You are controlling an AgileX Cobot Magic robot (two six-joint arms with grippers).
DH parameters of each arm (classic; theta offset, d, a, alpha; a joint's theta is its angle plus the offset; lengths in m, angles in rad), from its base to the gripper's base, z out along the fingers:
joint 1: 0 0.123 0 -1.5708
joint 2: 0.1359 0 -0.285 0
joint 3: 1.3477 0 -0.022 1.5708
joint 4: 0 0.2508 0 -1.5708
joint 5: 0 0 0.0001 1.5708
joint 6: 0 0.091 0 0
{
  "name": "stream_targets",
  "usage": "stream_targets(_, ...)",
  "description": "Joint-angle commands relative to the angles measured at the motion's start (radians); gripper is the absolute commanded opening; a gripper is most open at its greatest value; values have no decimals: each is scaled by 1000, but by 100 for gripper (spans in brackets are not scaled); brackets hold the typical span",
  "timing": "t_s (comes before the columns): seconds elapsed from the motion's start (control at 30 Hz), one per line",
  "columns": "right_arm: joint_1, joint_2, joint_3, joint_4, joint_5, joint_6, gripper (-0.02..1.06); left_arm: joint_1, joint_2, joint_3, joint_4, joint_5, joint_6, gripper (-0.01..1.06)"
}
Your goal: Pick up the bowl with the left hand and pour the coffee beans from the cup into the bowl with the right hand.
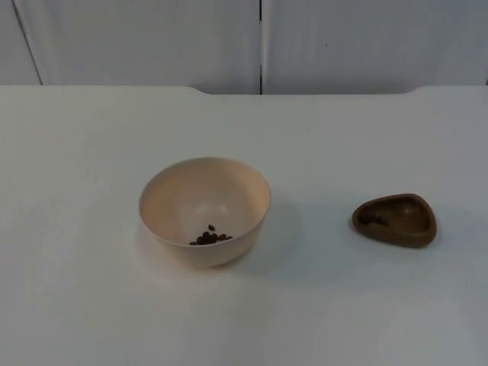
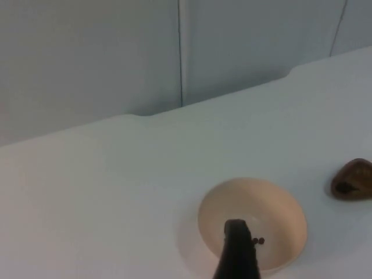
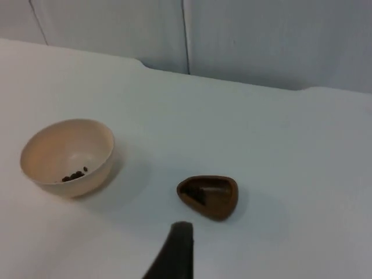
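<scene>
**Beans in bowl, both pieces down on surface**

Looks mostly done: coffee beans [image 1: 210,238] in cream bowl [image 1: 204,210], brown cup [image 1: 395,219] set well apart to its right, few dark bits inside. Left hand [image 2: 235,256] above bowl, right hand [image 3: 174,256] near cup; grip width cannot tell. White surface [image 1: 76,152] open all round, grey partition wall [image 1: 152,38] behind.

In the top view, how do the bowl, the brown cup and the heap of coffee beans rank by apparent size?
1. bowl, largest
2. brown cup
3. heap of coffee beans inside the bowl, smallest
</scene>
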Motion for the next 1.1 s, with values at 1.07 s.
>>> stream_targets(1.07,-1,-230,151,80,161,-133,83,0,-481,106,160,352,-101,59)
